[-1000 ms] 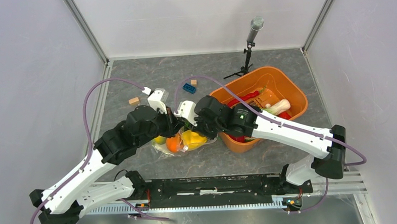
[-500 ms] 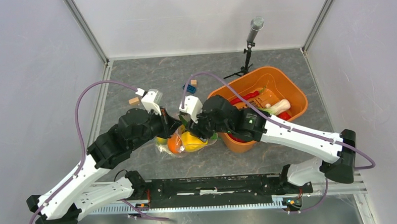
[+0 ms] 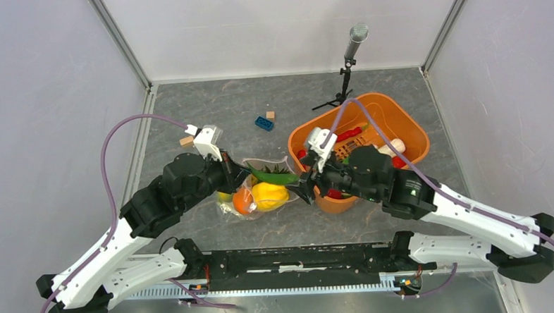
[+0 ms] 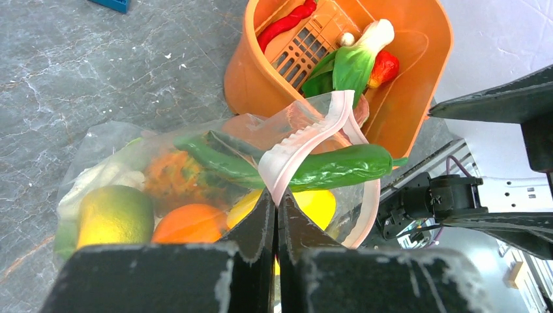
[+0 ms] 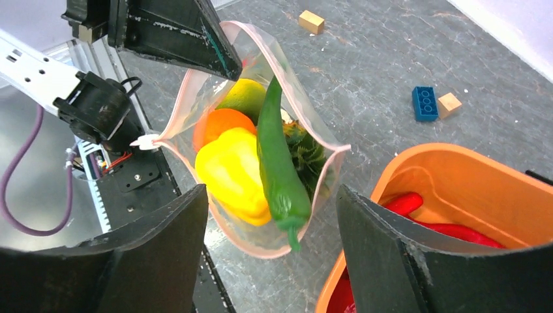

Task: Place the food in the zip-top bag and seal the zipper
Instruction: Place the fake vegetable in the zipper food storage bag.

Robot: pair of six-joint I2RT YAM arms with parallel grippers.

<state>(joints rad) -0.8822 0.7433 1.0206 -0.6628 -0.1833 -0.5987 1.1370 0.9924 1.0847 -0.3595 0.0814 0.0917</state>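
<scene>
while the left tool [image 4: 275, 207] stands pinched shut on the pale pink zipper [image 4: 306, 140], holding the mouth of the zip-top bag [image 4: 104, 140] up and open just beside the orange basket [image 4: 261, 72], the right tool [image 3: 306, 190] hangs between bag and basket with its jaws spread wide and nothing in them. a long green pepper [image 5: 277, 169] lies across the bag's mouth, its stem end out over the rim on the basket side, above a yellow pepper [image 5: 231, 166] and an orange [image 5: 218, 124] already inside. more food, a red chilli [image 4: 283, 23] and a leafy green [image 4: 352, 62] among it, waits in the basket. the step likely calls for the pepper to be nudged fully below the strip before any sealing, with the left tool keeping its pinch so the mouth does not sag. the tabletop [image 3: 209, 110] is grey and marbled; a blue brick [image 3: 263, 123] and a wooden block [image 3: 270, 115] lie apart from the basket, a microphone [image 3: 354, 40] stands beyond it, and plain white walls [image 3: 275, 22] close the space.
</scene>
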